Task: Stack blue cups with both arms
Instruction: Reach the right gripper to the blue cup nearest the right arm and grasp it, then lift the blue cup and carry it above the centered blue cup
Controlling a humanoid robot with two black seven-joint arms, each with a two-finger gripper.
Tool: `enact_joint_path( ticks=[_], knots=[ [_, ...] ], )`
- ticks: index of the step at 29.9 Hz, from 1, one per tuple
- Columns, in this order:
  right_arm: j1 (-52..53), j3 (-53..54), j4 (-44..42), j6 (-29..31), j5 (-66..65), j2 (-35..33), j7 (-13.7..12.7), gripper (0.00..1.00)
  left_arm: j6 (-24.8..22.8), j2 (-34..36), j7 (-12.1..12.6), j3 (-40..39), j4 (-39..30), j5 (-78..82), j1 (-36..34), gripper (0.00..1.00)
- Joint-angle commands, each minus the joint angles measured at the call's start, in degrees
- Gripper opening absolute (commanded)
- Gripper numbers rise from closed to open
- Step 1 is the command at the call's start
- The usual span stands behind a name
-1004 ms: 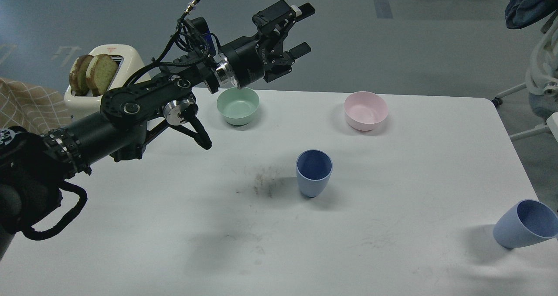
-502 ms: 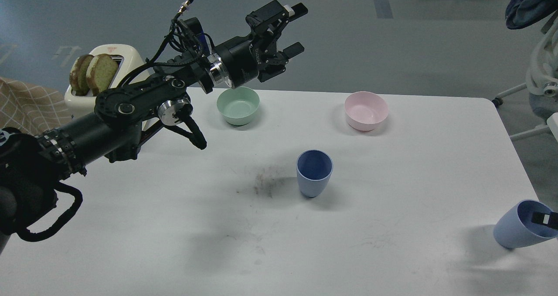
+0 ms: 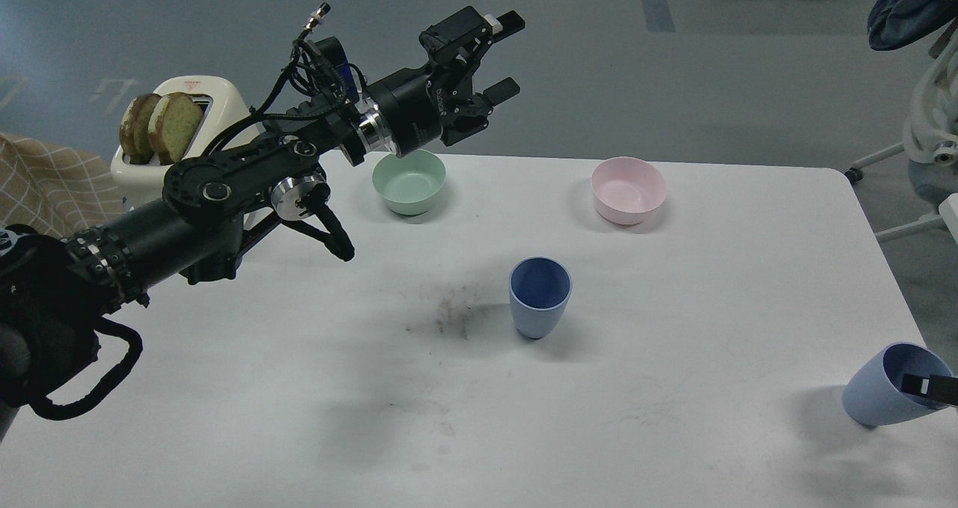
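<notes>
Head view: the left hand (image 3: 500, 57) hangs in the air at about 11 o'clock, above the far edge of the desk (image 3: 299, 388), its two fingers spread wide and empty. Just below its wrist sits a pale green bowl (image 3: 409, 182); a pink bowl (image 3: 628, 189) stands further along at 1 o'clock, and a toaster (image 3: 187, 130) holding two slices waits off the desk's far left corner.

One blue cup (image 3: 539, 296) stands upright near the middle of the desk, well apart from that hand. The second blue cup (image 3: 887, 384) is at 4 o'clock by the right edge, tilted with its mouth toward the edge; one finger of the right hand (image 3: 928, 387) shows inside its rim, but the other is out of frame, so I cannot tell whether it grips.

Both cups are matte light blue, darker inside, handleless, tapering to a narrow base. They look like light, stiff plastic, easy to tip. I judge the rim wall is the best hold: one finger inside, one outside.
</notes>
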Motion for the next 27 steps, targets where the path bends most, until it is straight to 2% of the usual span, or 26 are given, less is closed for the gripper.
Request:
enact_joint_path(
  ticks=[1, 8, 11, 16, 18, 22, 27],
  knots=[
    [-0.14, 0.37, 0.10, 0.01, -1.26, -0.36, 0.00, 0.00, -0.07, 0.08, 0.00, -0.04, 0.00, 0.08, 0.06, 0.98],
    [0.82, 2.21, 1.41, 0.01, -1.18, -0.98, 0.00, 0.00, 0.01, 0.08, 0.00, -0.48, 0.00, 1.23, 0.41, 0.98],
    [1.88, 5.46, 4.22, 0.01, -1.18, -3.70, 0.00, 0.00, 0.01, 0.08, 0.00, -0.48, -0.09, 1.23, 0.41, 0.98],
    [9.95, 6.87, 7.04, 1.41, -3.01, -5.99, 0.00, 0.00, -0.07, -0.01, 0.00, -0.57, -0.09, 1.23, 0.41, 0.98],
    [13.99, 6.96, 7.39, 3.87, -6.35, -5.20, 0.00, 0.00, -0.07, -0.10, 0.00, -0.57, -0.09, 1.23, 0.41, 0.98],
    [17.43, 6.87, 6.61, 4.58, -7.77, -2.39, 0.00, 0.00, -0.07, -0.10, 0.00, -0.48, -0.09, 1.23, 0.41, 0.98],
    [23.22, 6.61, 0.03, 8.87, -7.86, 5.77, 0.00, 0.00, 0.01, -0.10, 0.00, -0.31, -0.09, 1.31, 0.32, 0.98]
  ],
)
